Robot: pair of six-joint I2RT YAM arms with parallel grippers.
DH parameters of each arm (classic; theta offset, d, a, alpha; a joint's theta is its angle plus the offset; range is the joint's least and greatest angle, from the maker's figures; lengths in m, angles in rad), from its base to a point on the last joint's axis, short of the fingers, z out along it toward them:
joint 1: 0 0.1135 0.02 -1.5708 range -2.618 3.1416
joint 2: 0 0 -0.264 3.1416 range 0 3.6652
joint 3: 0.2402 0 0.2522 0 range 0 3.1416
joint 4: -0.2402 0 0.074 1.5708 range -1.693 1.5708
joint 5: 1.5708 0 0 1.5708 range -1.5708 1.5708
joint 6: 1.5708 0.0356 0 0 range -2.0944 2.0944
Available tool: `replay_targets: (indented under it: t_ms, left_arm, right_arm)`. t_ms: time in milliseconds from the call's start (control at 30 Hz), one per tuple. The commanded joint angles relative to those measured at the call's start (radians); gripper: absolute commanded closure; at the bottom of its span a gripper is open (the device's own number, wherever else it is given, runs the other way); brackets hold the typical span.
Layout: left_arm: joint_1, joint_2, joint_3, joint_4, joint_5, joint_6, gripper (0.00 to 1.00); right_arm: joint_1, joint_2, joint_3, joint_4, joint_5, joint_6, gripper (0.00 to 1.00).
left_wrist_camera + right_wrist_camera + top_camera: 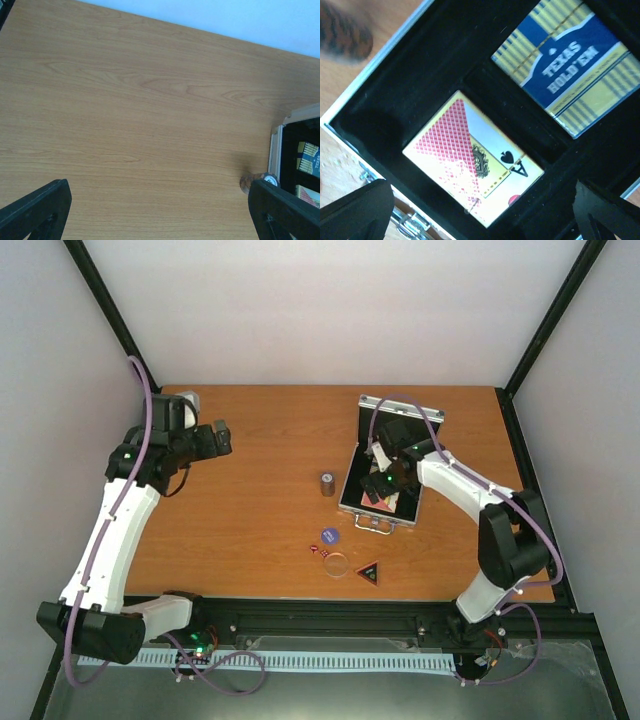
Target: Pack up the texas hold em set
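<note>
The silver case (379, 519) lies open at the table's right, its lid (405, 420) raised. In its black lining (430, 55) rest a red card deck (472, 157) and a blue-gold deck (572, 65). My right gripper (480, 200) hovers open just above the red deck, holding nothing. On the wood left of the case stands the dark cylinder (327, 484). Nearer the front lie the blue chip (329, 536), red dice (318, 551), clear disc (337, 564) and black triangle (369, 573). My left gripper (215, 437) hangs open and empty at the far left.
The left wrist view takes in bare wood, the cylinder (250, 181) and the case's silver rim (275, 150) at its right edge. White walls and black frame posts close in the table. A black rail (330, 618) runs along the near edge.
</note>
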Motion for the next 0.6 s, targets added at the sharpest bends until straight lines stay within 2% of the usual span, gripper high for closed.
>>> replay_targets:
  t_ms: [0, 167, 333, 567]
  left_arm:
    - [-0.004, -0.005, 0.000, 0.039, 0.034, -0.029, 0.00]
    - [-0.004, 0.022, 0.023, 0.049, 0.076, -0.054, 0.00]
    - [-0.004, 0.048, 0.046, 0.060, 0.061, -0.070, 0.00]
    - [-0.004, 0.092, 0.046, 0.060, 0.067, -0.096, 0.00]
  right_arm:
    - [0.018, 0.029, 0.053, -0.059, 0.023, -0.199, 0.00]
    - [0.038, 0.105, 0.135, -0.072, 0.070, -0.321, 0.00]
    - [0.038, 0.222, 0.221, -0.073, 0.102, -0.412, 0.00]
    - [0.027, 0.293, 0.252, -0.023, 0.014, -0.518, 0.00]
